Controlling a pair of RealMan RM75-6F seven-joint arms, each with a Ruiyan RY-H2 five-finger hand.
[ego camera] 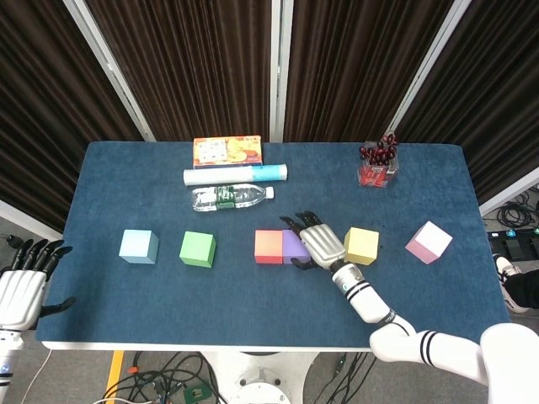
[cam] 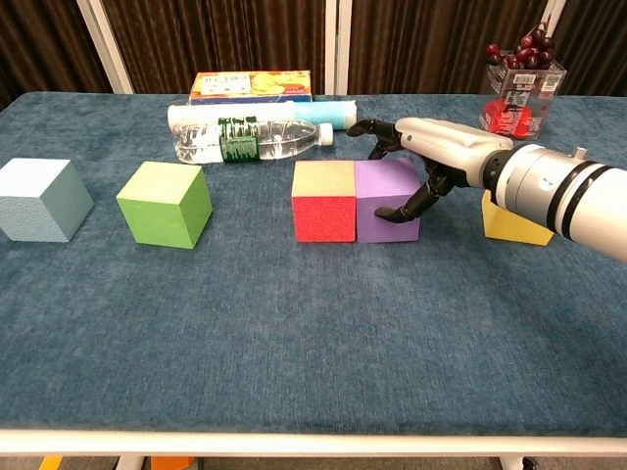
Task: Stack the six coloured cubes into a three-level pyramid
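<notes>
Blue surface [ego camera: 126, 185] carries the purple cube [cam: 385, 200], touching the red cube [cam: 324, 201] at its 9 o'clock. Right hand [cam: 423, 155] rests against the purple cube, fingers [cam: 404, 209] open. Left hand [ego camera: 21, 282] hangs off the edge, fingers apart.

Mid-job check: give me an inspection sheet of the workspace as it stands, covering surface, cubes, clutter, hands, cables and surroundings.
Surface: blue cloth table, flat.
Job's things: all on the table, none stacked; light blue cube, green cube, red cube touching purple cube, yellow cube, pink cube.
Clutter: snack box, paper roll, water bottle, grapes container, all behind the row.
Hands: right hand rests open against the purple cube; left hand off the table edge, fingers apart.
Cables: loose on the floor.
Surroundings: dark curtains.
</notes>
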